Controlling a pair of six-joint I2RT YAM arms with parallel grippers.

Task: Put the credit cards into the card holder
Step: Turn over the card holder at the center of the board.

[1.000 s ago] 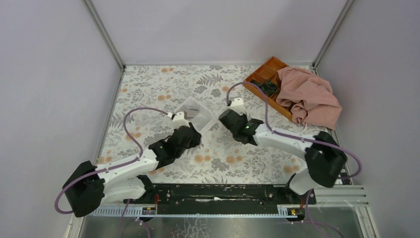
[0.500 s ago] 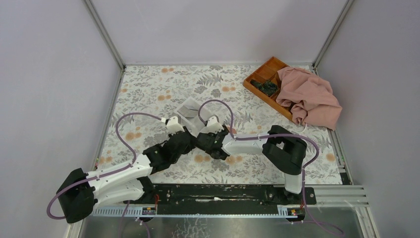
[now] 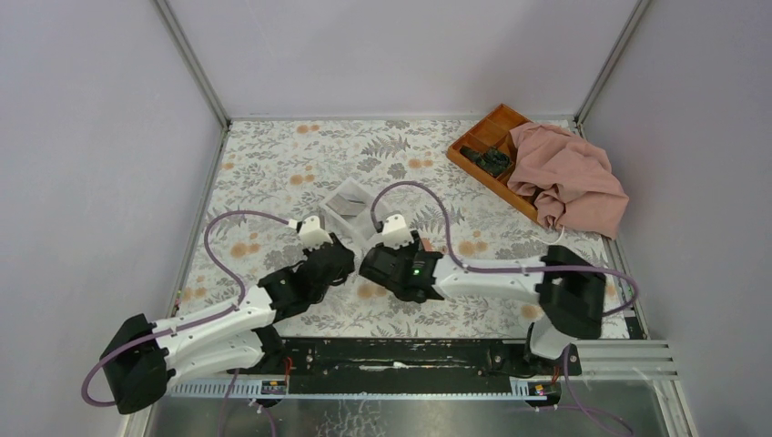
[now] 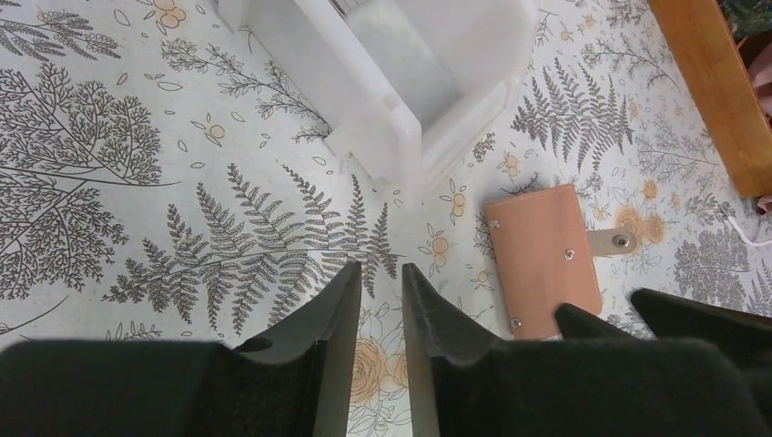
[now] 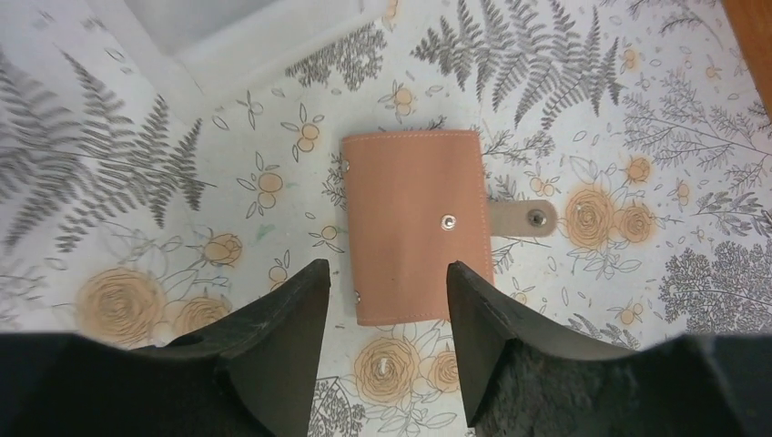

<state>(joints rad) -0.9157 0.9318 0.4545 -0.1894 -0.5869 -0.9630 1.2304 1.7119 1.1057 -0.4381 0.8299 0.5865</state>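
The tan card holder point(image 5: 414, 223) lies shut and flat on the flowered table, its snap tab pointing right. My right gripper point(image 5: 387, 267) hangs open just above its near edge, one finger off its left side, the other over its near right corner, and neither touching it. From the left wrist the card holder point(image 4: 543, 259) lies to the right of my left gripper point(image 4: 382, 269), whose jaws stand a narrow gap apart over bare table with nothing between them. From above, the right gripper point(image 3: 401, 264) covers most of the card holder point(image 3: 424, 247), and the left gripper point(image 3: 335, 258) is beside it. No credit cards show plainly.
A white box point(image 3: 350, 208) stands just behind both grippers, with thin grey edges inside it. An orange compartment tray point(image 3: 487, 141) holding a dark object sits at the back right, half covered by a pink cloth point(image 3: 569, 177). Grey walls enclose the table.
My right arm swung from beside the white box to the near middle, over the card holder, and its jaws widened. The left arm drew back a little from the box.
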